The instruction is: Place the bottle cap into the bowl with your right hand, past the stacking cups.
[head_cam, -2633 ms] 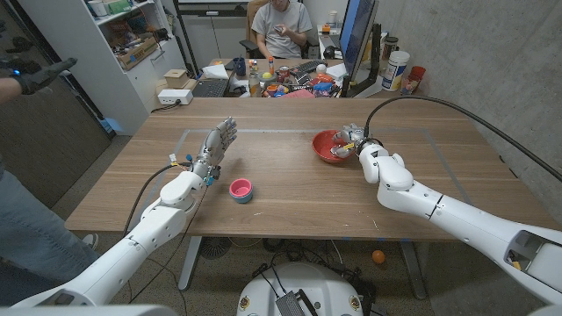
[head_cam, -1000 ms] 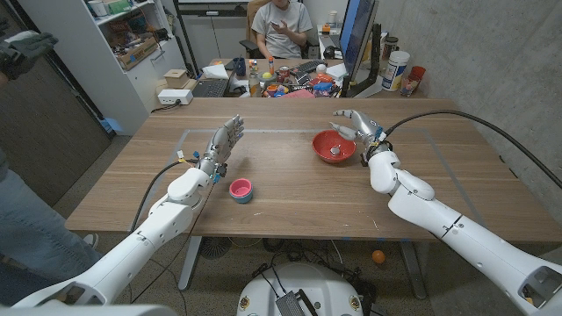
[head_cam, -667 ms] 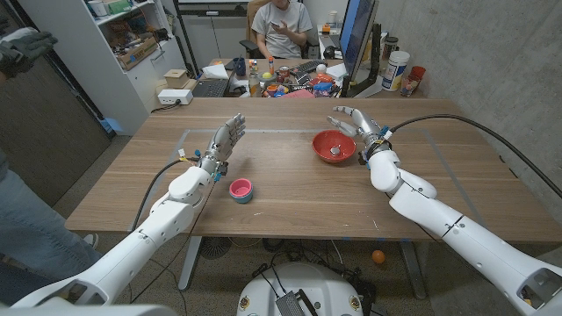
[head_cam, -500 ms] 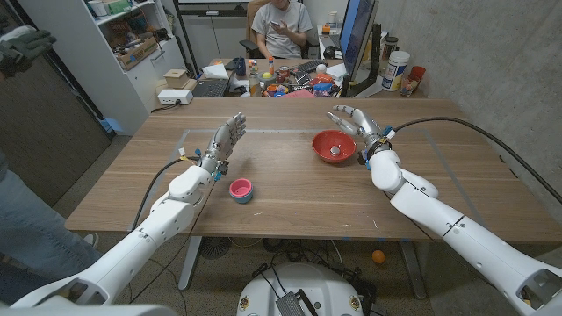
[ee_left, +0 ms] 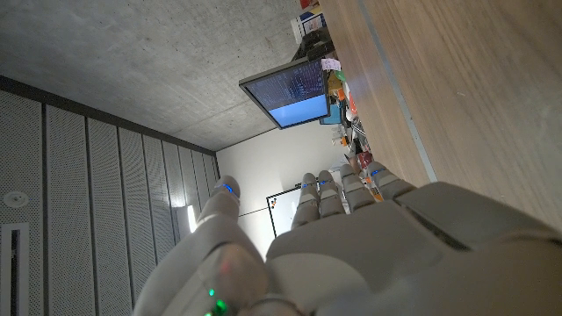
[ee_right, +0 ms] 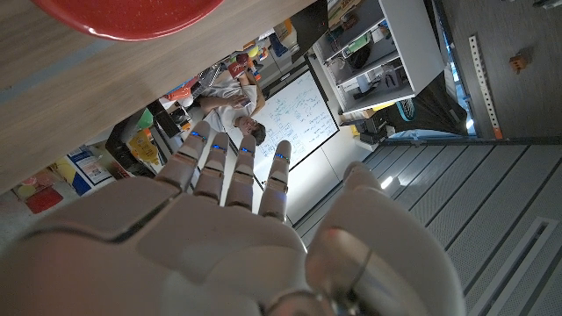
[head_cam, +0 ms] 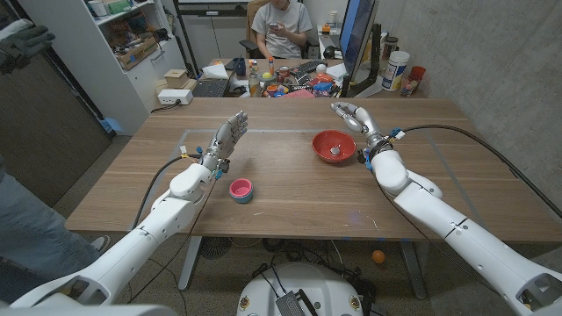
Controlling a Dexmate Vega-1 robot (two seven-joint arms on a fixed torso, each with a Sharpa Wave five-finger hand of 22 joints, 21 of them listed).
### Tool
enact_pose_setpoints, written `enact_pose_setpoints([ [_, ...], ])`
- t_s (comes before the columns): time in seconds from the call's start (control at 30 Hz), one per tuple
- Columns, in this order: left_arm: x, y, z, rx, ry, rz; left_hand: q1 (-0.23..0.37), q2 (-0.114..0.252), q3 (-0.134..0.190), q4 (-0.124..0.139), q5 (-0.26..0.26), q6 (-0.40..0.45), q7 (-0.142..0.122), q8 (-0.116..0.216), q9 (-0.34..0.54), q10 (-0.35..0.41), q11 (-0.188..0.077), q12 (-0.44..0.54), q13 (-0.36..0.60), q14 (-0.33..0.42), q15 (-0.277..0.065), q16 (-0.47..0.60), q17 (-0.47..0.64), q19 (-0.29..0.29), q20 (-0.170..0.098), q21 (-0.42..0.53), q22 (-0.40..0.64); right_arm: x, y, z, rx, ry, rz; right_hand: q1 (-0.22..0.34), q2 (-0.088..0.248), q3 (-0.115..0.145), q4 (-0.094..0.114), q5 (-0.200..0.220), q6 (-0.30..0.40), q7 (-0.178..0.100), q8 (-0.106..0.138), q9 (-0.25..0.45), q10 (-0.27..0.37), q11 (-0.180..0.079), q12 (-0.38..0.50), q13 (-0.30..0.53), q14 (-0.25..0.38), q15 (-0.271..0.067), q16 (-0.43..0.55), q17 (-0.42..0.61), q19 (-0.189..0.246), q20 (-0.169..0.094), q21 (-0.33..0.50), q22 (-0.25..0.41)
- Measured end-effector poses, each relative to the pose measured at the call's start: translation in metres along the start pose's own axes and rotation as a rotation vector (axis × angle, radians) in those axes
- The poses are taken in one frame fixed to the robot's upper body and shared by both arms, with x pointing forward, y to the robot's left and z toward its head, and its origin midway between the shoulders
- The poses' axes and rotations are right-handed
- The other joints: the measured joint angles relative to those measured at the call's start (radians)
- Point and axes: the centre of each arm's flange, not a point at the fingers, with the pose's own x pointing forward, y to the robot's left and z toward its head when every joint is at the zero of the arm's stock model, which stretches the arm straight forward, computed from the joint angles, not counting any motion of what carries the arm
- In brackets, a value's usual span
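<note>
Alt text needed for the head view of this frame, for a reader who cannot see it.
A small white bottle cap lies inside a red bowl on a wooden table, with the robot's right hand open beside the bowl. The left hand stands open across the table, behind a pink and blue stacking cup.
</note>
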Motion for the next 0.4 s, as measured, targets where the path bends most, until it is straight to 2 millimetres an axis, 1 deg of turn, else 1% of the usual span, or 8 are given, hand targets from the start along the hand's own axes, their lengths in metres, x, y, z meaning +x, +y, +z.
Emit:
enact_pose_setpoints([
  [0.1,0.0017,0.0005,0.0005,-0.001,-0.003,-0.005,0.0,0.0,0.0,0.0,0.0,0.0,0.0,0.0,0.0,0.0,0.0,0.0,0.0,0.0,0.0,0.0,0.0,0.0,0.0,0.0,0.0,0.0007,-0.0012,0.0003,0.021,-0.002,-0.001,-0.016,-0.016,-0.011,0.011,0.0,0.0,0.0,0.0,0.0,0.004,0.004,0.0,0.0,0.005,0.005,0.0,0.0,0.0,0.0,0.0,0.0],
  [0.17,0.0033,0.003,0.0008,0.0,-0.006,-0.009,0.0,0.0,0.0,0.0,0.0,0.0,0.0,0.0,0.0,0.0,0.0,0.0,0.0,0.0,0.0,0.0,0.0,0.0,0.0,0.0,0.0,0.0017,-0.0024,0.0007,0.046,-0.003,-0.005,-0.03,-0.02,-0.018,0.017,0.001,0.0,0.0,0.0,0.0,0.004,0.004,0.0,0.0,0.005,0.005,0.0,0.0,0.0,0.0,0.0,0.0],
  [0.23,0.0045,0.0046,0.0011,0.002,-0.007,-0.011,0.0,0.0,0.0,0.0,0.0,0.0,0.0,0.0,0.0,0.0,0.0,0.0,0.0,0.0,0.0,0.0,0.0,0.0,0.0,0.0,0.0,0.002,-0.0026,0.0013,0.059,-0.003,-0.006,-0.041,-0.031,-0.028,0.017,0.004,0.0,0.0,0.0,-0.001,0.004,0.004,0.0,0.0,0.005,0.005,0.0,0.0,0.0,0.0,0.0,0.0],
  [0.33,0.0075,0.0069,0.003,0.006,-0.012,-0.025,0.0,0.0,0.0,0.0,0.0,0.0,0.0,0.0,0.0,0.0,0.0,0.0,0.0,0.0,0.0,0.0,0.0,0.0,0.0,0.0,0.0,0.0021,-0.0019,0.0015,0.087,-0.001,-0.01,-0.049,-0.039,-0.033,0.022,0.008,0.0,0.0,0.0,-0.003,0.007,0.007,0.0,0.0,0.005,0.005,0.0,0.0,0.0,0.0,0.0,0.0],
  [0.4,0.0089,0.0073,0.004,0.009,-0.016,-0.034,0.0,0.0,0.0,0.0,0.0,0.0,0.0,0.0,0.0,0.0,0.0,0.0,0.0,0.0,0.0,0.0,0.0,0.0,0.0,0.0,0.0,0.0017,-0.0009,0.0008,0.099,0.002,-0.011,-0.058,-0.047,-0.043,0.023,0.008,0.0,0.0,0.0,-0.003,0.007,0.007,0.0,0.0,0.005,0.005,0.0,0.0,0.0,0.0,0.0,0.0],
])
